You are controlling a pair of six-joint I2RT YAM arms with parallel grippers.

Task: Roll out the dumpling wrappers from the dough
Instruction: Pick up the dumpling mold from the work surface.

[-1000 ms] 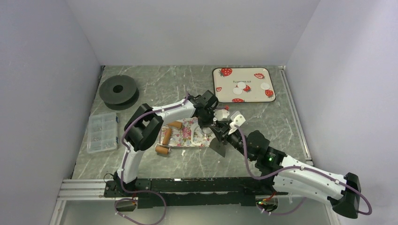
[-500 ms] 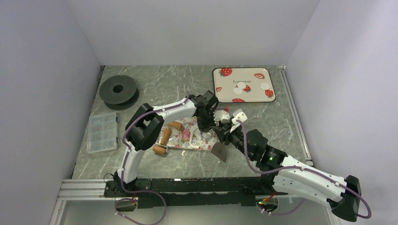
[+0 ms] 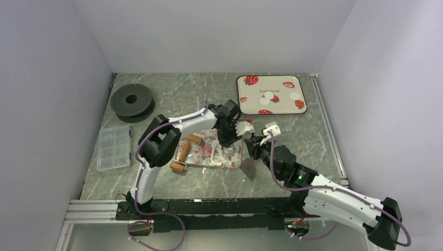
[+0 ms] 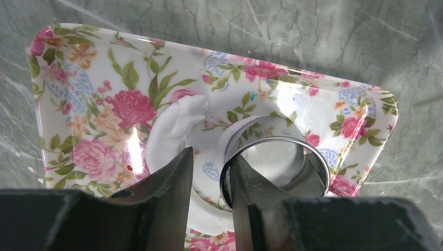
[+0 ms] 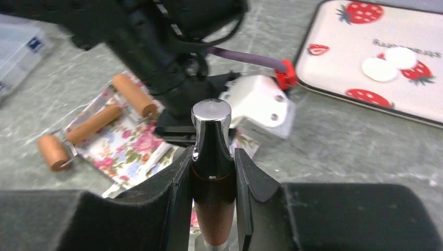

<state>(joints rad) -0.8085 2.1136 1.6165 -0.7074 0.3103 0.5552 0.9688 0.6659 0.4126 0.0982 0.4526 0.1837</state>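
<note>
The floral tray (image 4: 83, 57) holds flattened white dough (image 4: 175, 125) and a metal ring cutter (image 4: 313, 157) standing on it. My left gripper (image 4: 211, 157) is open: one finger is inside the ring, the other outside, and there is a gap to the ring's wall. My right gripper (image 5: 211, 157) is shut on the wooden handle of a scraper (image 5: 211, 130), whose metal blade (image 3: 248, 168) hangs beside the tray (image 3: 209, 151). Dumpling wrappers (image 3: 269, 97) lie on the strawberry tray (image 3: 282, 107) at the back right, and the right wrist view shows two wrappers (image 5: 380, 69).
A wooden rolling pin (image 3: 183, 151) rests on the floral tray's left edge. A black spool (image 3: 131, 101) sits at the back left, with a clear parts box (image 3: 113, 147) in front of it. White walls enclose the table on three sides.
My left jaws have opened off the ring cutter's wall, leaving it standing on the dough. The right arm has shifted slightly right and lower with the scraper.
</note>
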